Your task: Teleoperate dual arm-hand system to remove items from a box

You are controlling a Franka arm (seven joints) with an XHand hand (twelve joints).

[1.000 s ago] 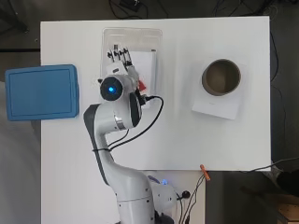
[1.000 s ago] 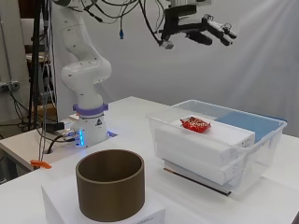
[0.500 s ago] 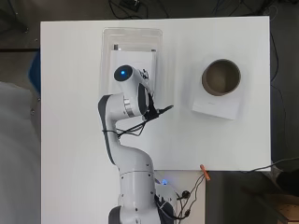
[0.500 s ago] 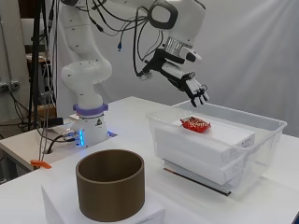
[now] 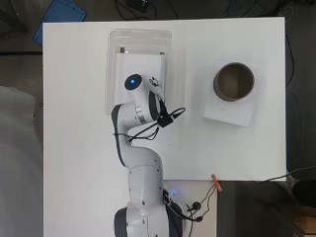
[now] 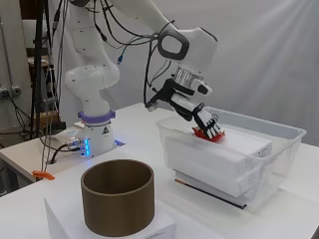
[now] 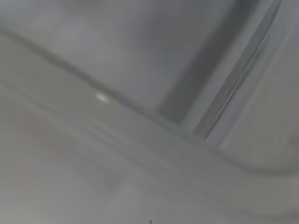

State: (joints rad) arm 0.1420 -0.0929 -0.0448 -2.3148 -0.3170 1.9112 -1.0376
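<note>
Box contents are what matters on this white worktop [image 5: 256,148]. Nearest in the side view stands a brown cardboard cylinder [image 6: 117,202], open at the top, on a flat white box [image 6: 159,230]; seen from overhead this pair sits toward the worktop's right edge, well apart from everything else. Behind it, the white robot arm [image 6: 92,84] rises from its base at the worktop's near edge in the overhead view and bends over toward the far side. Farther on sits a clear plastic box [image 6: 286,149], open-topped, near the worktop's far edge and left of centre in the overhead view. Inside it lies a stack of white rectangular packages [image 6: 239,157], filling most of the floor. On top of that stack rests a small red item [image 6: 202,133]. The black and white hand [image 6: 199,115] reaches down inside the box, its fingers [image 6: 213,127] extended and close together, their tips touching or just over the red item; they are not curled round it. The wrist view shows only blurred clear plastic walls.
</note>
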